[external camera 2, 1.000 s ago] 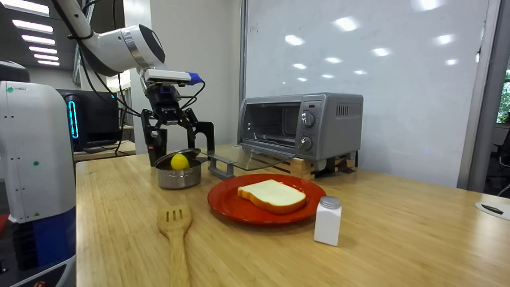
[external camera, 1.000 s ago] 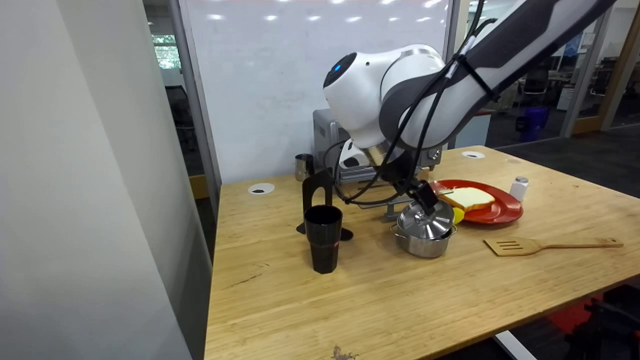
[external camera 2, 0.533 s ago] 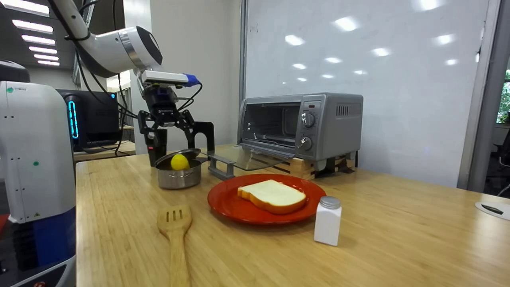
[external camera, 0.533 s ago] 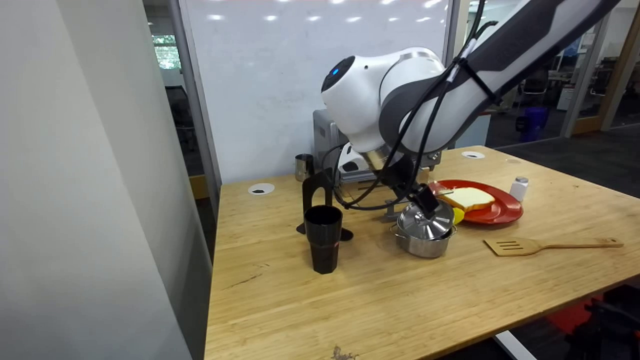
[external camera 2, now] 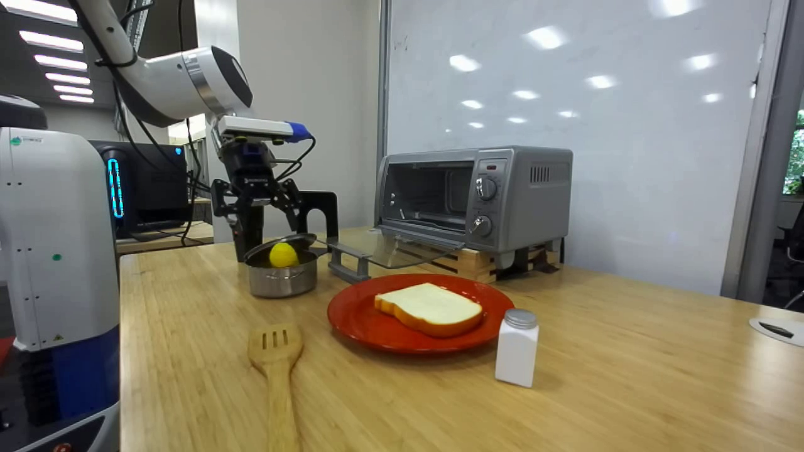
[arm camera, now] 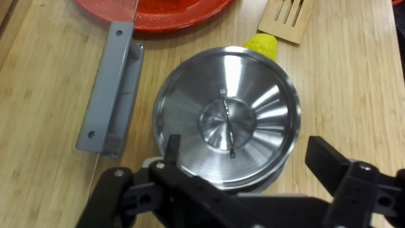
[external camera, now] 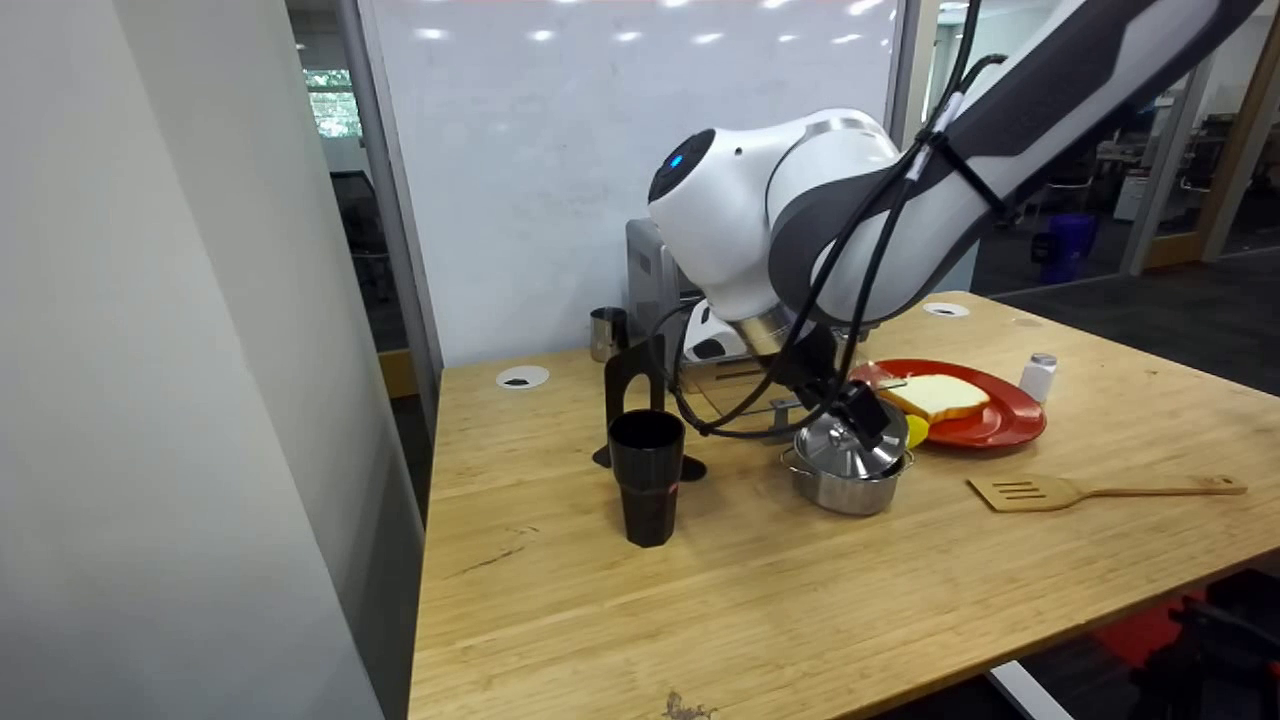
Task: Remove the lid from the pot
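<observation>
The steel pot [external camera: 848, 494] stands on the table; it also shows in an exterior view [external camera 2: 282, 282]. The shiny lid [external camera: 832, 448] lies tilted on it, with a yellow object [external camera 2: 284, 255] sticking out under its raised edge. In the wrist view the lid [arm camera: 186, 110] fills the middle, and its thin loop handle [arm camera: 228, 123] runs up and down the picture. My gripper [arm camera: 245, 144] [external camera 2: 267, 227] is open and empty above the lid, its fingers wide apart on either side of the handle. In both exterior views it is low over the lid; whether a finger touches the lid I cannot tell.
The toaster oven [external camera 2: 527, 194] has its glass door down, with its grey door handle [arm camera: 106, 88] close beside the pot. A red plate [external camera 2: 358, 326] with bread, a wooden spatula [external camera 2: 276, 351], a white shaker [external camera 2: 517, 355], a black cup [external camera: 648, 480] and a black stand [external camera: 615, 400] are around.
My gripper has come down toward the lid and shifted slightly sideways, with its fingers still apart. The lid, the pot and the yellow object have not moved.
</observation>
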